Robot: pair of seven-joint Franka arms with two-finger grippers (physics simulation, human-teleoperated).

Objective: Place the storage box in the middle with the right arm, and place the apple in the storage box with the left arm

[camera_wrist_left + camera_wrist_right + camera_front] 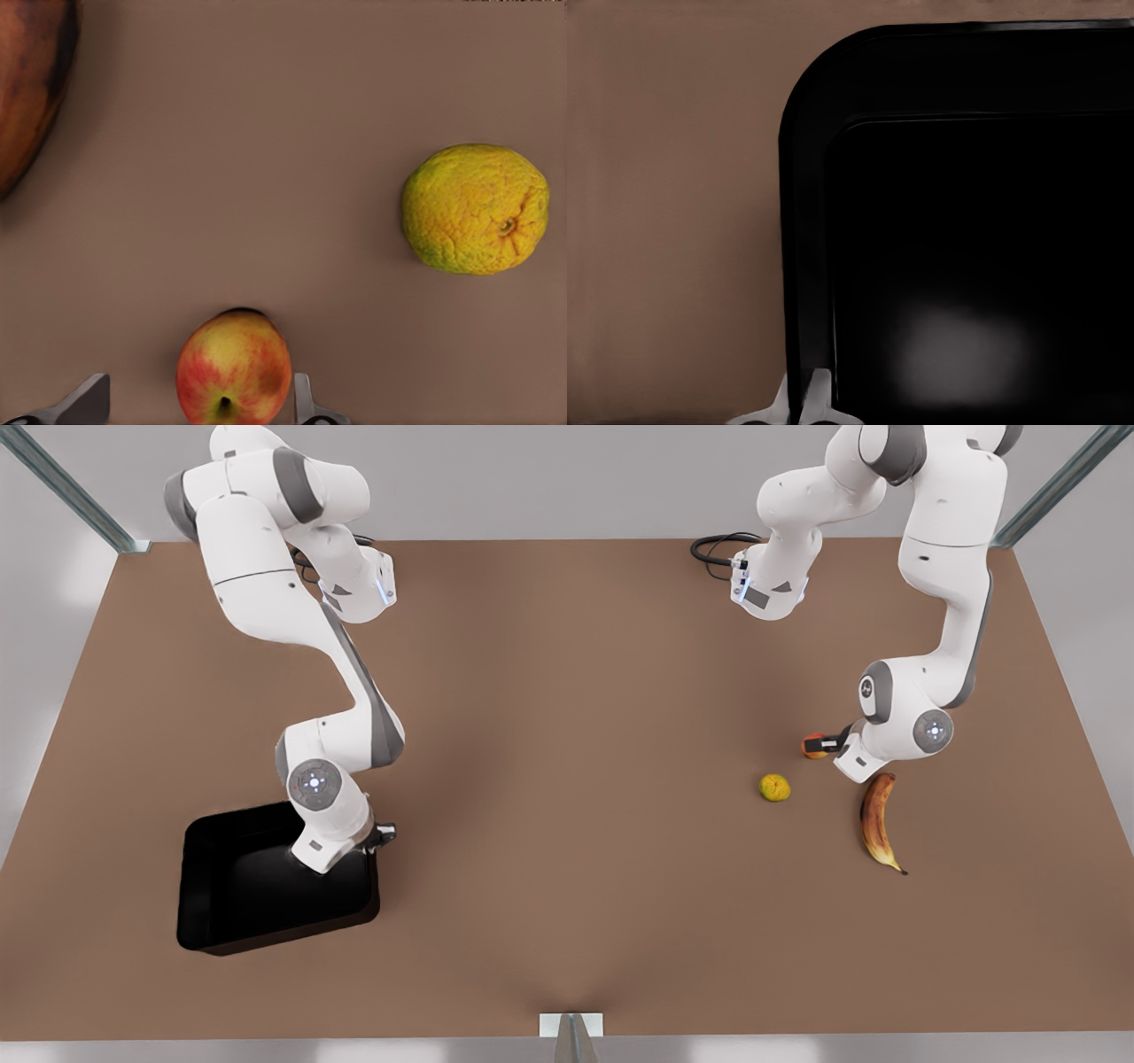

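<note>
While my right gripper (376,837) pinches the side wall of the storage box (230,903) at the front view's left, open table (567,824) stretches from it toward the middle. Farther right, past the yellow-green fruit (775,787), my left gripper (824,744) straddles the apple (811,746), fingers (306,398) wide, one touching it; the banana (879,817) lies just beside.

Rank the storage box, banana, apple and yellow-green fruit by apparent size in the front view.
1. storage box
2. banana
3. yellow-green fruit
4. apple, though the left gripper partly covers it, so its rank against the fruit is unsure.
</note>
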